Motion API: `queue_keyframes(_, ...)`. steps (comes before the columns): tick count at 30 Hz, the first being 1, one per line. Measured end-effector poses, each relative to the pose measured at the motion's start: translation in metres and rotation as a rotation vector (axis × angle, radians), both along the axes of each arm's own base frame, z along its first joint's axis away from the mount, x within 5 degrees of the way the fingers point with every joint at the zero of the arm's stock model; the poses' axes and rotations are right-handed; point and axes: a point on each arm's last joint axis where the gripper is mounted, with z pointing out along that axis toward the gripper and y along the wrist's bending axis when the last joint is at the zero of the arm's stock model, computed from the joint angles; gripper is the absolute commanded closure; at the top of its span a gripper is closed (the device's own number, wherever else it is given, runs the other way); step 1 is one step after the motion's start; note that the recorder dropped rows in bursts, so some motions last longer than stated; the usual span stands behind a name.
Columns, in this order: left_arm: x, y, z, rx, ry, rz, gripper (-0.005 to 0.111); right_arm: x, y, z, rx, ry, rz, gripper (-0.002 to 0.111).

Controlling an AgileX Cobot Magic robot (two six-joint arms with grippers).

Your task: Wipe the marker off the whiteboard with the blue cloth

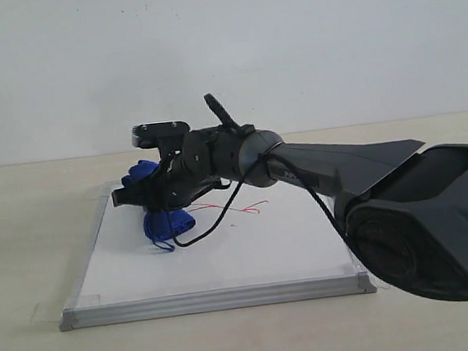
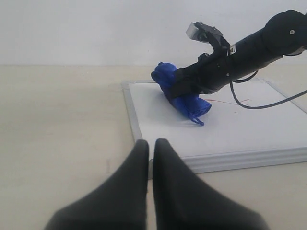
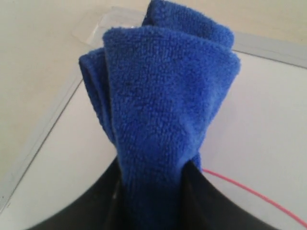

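The right black two-fingered gripper point(image 1: 142, 193) is clamped on the deep blue fluffy microfibre cloth point(image 1: 168, 223), pinching its folded middle. The cloth's loose end rests on the flat white metal-framed whiteboard point(image 1: 250, 257), in its far left part, just beside the thin red marker scribble point(image 1: 239, 209). I'd judge the cloth light, soft and floppy, unlikely to slip, so a mid-fold pinch suits it. The left black gripper point(image 2: 149, 149), closed on nothing, hangs outside the whiteboard's frame near one corner.
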Motion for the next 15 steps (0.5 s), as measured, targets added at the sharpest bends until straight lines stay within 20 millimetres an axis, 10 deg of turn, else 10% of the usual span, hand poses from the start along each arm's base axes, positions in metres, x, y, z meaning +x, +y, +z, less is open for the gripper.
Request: queue_keyframes(15,0.0000,0.0000,0.0000,0.000,0.000,0.000,0.103,-0.0050,0.0074,0.0077,-0.090,-0.147,0.370,0.109)
